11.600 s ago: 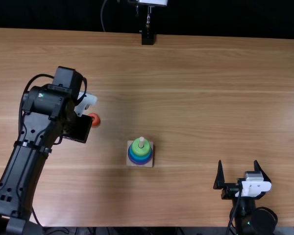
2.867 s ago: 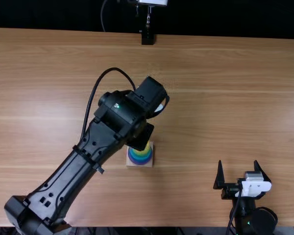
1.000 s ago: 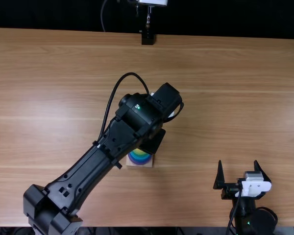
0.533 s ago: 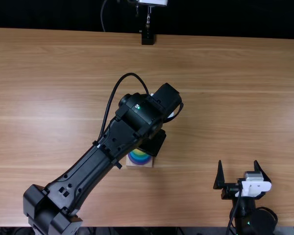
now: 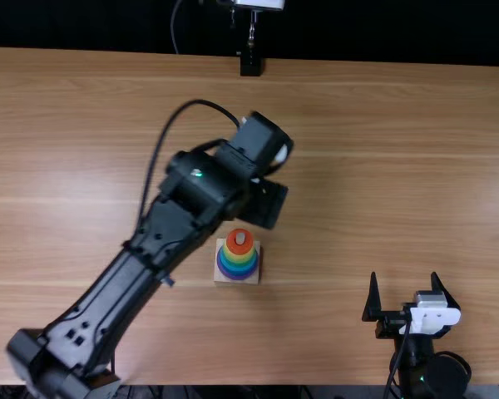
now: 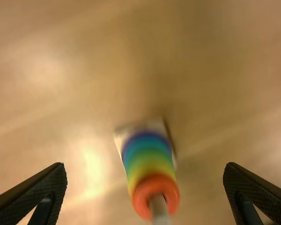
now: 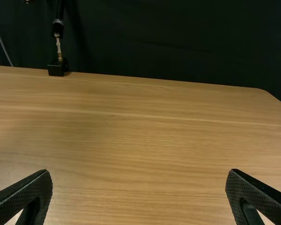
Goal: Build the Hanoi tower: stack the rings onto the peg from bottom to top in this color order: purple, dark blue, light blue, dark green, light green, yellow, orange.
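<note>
Your left claw (image 6: 145, 167) is wide, nothing in it, above the tower, and the orange ring (image 6: 142, 195) is sitting on top of the stack, around the peg (image 6: 159, 206), whose tip pokes through. So I'd call this the finish, and the job now is a clean getaway. Keep both fingers spread and go straight up till they're well past the tip, THEN swing off toward 8 o'clock in the top view, back to that arm's base. Cut sideways early and you could clip the peg or drag the wooden base (image 5: 220, 278) along the tabletop (image 5: 358, 166). No squeezing on the way out either, or you might hook the orange one. Right claw (image 5: 404, 276) is parked wide around 4 o'clock from the tower; leave it there.
</note>
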Controlling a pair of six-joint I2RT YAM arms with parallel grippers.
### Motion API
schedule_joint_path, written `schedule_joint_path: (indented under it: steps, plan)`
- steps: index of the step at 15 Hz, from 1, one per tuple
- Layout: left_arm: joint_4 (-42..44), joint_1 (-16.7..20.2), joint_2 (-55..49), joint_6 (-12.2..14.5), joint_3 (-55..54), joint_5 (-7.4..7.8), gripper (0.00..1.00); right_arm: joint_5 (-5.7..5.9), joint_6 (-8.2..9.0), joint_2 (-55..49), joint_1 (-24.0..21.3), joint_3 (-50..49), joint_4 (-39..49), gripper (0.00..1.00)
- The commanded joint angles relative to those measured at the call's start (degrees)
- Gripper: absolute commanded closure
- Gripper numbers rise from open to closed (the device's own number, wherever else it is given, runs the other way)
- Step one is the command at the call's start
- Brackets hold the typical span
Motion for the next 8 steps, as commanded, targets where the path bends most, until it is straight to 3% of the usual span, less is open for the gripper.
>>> schedule_joint_path:
  steps: [1,8]
  plan:
    - [3.28,2.61,-7.25,-0.02,-1.77,-0.92,0.0,0.12,-0.1,-0.73,-0.55,-1.62,-0.37,0.0]
    - [41.36,18.87,-38.98,0.09,-43.08,-1.23,0.0,0.12,-0.1,-0.73,-0.55,-1.71,-0.37,0.0]
